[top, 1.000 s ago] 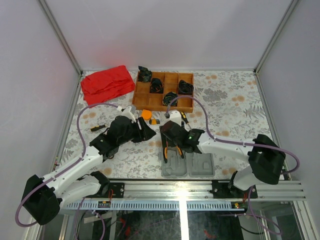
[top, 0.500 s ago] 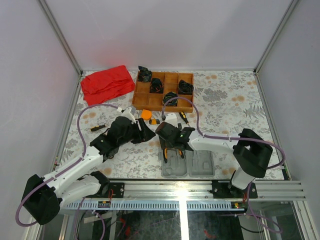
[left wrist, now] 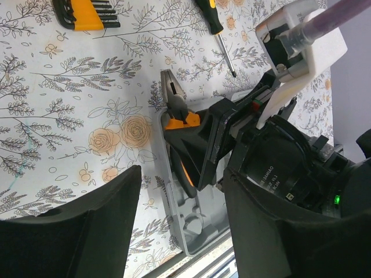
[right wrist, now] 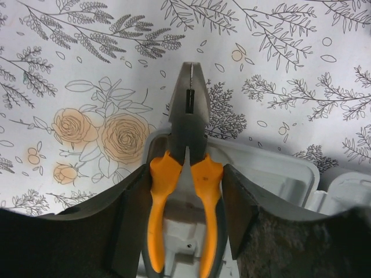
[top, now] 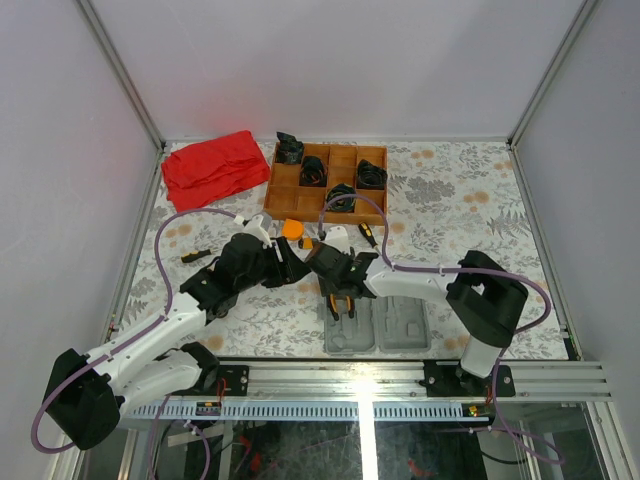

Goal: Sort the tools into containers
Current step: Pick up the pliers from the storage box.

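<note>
Orange-handled pliers (right wrist: 189, 124) lie in the left half of the grey case (right wrist: 272, 168). Their handles rest in the moulded recess and the steel head pokes over the case's far rim onto the flowered table (right wrist: 290, 69). The case sits opened flat at the table's near edge, about midway along it, its two halves side by side.

The right gripper (right wrist: 185, 171) straddles the pliers — one finger just outside each handle, close against the orange grips. Whether they pinch the handles or only bracket them cannot be told. The left gripper (top: 293, 266) hovers just left of it, beyond the case's far left corner. Its fingers (left wrist: 87, 226) are partly open with nothing between them — released, holding nothing.

Past the case, toward the middle of the table, a black-and-yellow screwdriver (left wrist: 219, 35) lies on the cloth. The hex keys (left wrist: 87, 13) in their orange holder lie to its left, apart from it. A round orange tape measure (top: 292, 229) sits just beyond those. A small tool (top: 195, 256), black with an orange end, lies near the left edge.

Toward the far edge stands a wooden tray (top: 283, 195) with black bundles (top: 372, 176) in several compartments. A red cloth (top: 213, 167) is crumpled in the far left corner.
</note>
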`<state>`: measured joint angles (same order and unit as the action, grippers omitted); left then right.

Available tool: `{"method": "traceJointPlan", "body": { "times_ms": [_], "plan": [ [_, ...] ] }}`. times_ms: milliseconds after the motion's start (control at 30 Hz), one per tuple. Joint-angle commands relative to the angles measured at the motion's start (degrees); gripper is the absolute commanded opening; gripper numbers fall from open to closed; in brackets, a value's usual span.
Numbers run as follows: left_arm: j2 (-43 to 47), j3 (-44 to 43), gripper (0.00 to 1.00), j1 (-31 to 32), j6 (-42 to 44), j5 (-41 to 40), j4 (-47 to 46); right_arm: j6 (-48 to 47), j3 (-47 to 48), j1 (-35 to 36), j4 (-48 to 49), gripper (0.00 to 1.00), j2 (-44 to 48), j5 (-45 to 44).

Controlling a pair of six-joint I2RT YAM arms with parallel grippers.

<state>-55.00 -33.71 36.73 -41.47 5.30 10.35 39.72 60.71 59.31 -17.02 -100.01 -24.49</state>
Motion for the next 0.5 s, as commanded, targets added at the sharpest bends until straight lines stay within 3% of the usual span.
{"method": "traceJointPlan", "body": {
  "times_ms": [0,133,367,467],
  "plan": [
    [0.2,0.2,0.57,0.2,0.3,-0.8,-0.5,0.1,1.7,-0.6,-1.4,0.53,-2.5,-1.5],
    [0.2,0.3,0.57,0.2,0.1,-0.9,-0.6,0.6,1.3,-0.7,-2.3,0.44,-2.9,-1.2],
    [0.3,0.5,0.57,0.1,-0.3,-1.5,-0.4,0.7,-1.4,-0.8,0.0,0.16,2.4,-0.9],
    [0.6,0.8,0.57,0.2,-0.8,-1.8,-0.6,0.1,-3.1,-1.1,2.5,0.14,6.5,0.1]
  ]
}}
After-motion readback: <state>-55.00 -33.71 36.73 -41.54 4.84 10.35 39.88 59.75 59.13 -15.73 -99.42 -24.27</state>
